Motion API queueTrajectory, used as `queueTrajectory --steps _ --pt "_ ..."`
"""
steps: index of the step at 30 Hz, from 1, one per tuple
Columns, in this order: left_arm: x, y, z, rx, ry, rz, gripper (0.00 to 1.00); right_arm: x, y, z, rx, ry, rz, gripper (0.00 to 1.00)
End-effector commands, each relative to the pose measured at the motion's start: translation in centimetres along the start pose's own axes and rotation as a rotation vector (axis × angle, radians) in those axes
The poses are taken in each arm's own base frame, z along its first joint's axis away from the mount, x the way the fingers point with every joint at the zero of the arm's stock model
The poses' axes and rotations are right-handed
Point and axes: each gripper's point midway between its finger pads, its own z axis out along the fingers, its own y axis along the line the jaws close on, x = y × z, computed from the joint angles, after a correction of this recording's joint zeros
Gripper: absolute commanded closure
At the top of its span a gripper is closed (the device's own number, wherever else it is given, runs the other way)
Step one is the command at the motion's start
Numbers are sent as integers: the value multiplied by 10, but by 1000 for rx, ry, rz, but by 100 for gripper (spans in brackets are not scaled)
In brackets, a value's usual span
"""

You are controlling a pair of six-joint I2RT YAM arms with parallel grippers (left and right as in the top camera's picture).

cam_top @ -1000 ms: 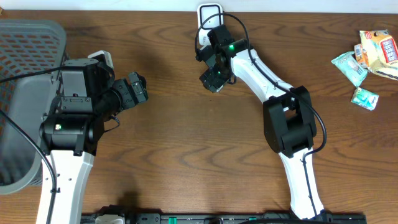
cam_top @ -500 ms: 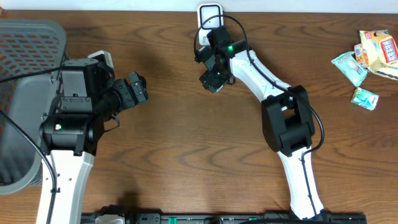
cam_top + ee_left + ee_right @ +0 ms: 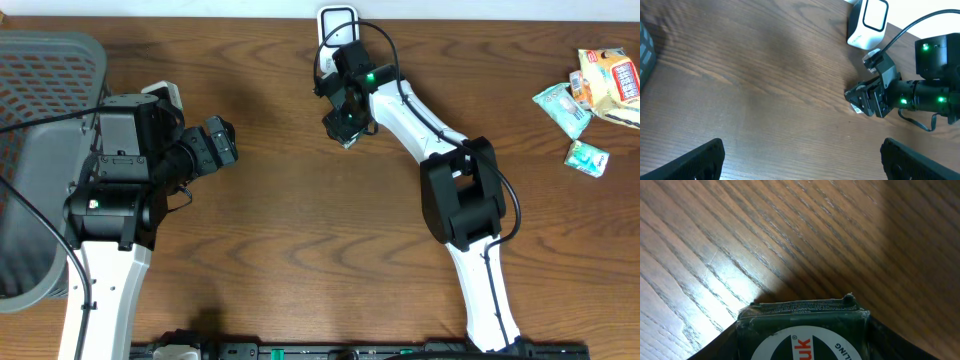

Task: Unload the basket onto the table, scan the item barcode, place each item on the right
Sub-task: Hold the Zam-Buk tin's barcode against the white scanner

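Packet (image 3: 800,330) between right end effector's closing fingers near scanner (image 3: 338,22) — likely staged for scanning; left end effector (image 3: 802,152) spread, idle.

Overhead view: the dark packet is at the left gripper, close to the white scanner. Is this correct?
No. The dark packet is at the right gripper, not the left gripper, close to the white scanner. The right wrist view shows it.

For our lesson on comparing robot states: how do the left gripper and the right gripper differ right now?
The left gripper stands wide open and empty; the right gripper has a dark packet between its fingers. The left hangs far from the white scanner; the right sits close to it. Both are black two-finger grippers.
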Motion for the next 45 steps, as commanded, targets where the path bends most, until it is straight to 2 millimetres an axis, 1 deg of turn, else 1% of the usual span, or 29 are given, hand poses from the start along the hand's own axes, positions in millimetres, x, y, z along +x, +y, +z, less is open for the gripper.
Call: queueTrajectory --steps 1,4,7,10,11,13,15,19,20,21,22,25,28,33,40,45 --pt "-6 -1 -4 -2 -18 17 2 -14 -3 -11 -7 -27 151 40" --pt "-6 -1 -4 -2 -18 17 2 -25 0 -29 -60 -50 243 42" --pt "-6 -1 -4 -2 -18 17 2 -40 14 -53 -207 -88 301 40" --pt "-6 -1 -4 -2 -18 17 2 -58 31 -83 -431 -149 340 41" --pt "-6 -1 -4 -2 -18 17 2 -64 36 -96 -527 -179 340 41" --pt "-6 -1 -4 -2 -18 17 2 -74 42 -119 -686 -244 331 41" --pt "-6 -1 -4 -2 -18 17 2 -85 38 -139 -804 -326 303 43" --pt "-6 -1 -4 -2 -18 17 2 -99 16 -165 -887 -466 254 43" --pt "-6 -1 -4 -2 -18 17 2 -103 13 -172 -914 -491 254 43" --pt "-6 -1 -4 -2 -18 17 2 -109 6 -184 -952 -525 266 43" --pt "-6 -1 -4 -2 -18 17 2 -112 2 -189 -965 -539 276 42" --pt "-6 -1 -4 -2 -18 17 2 -121 -11 -198 -981 -562 334 42" --pt "-6 -1 -4 -2 -18 17 2 -126 -17 -204 -993 -568 375 42" --pt "-6 -1 -4 -2 -18 17 2 -130 -19 -207 -1010 -561 414 43" --pt "-6 -1 -4 -2 -18 17 3 -130 -18 -207 -1012 -559 418 43" --pt "-6 -1 -4 -2 -18 17 2 -131 -19 -209 -1011 -569 404 45"
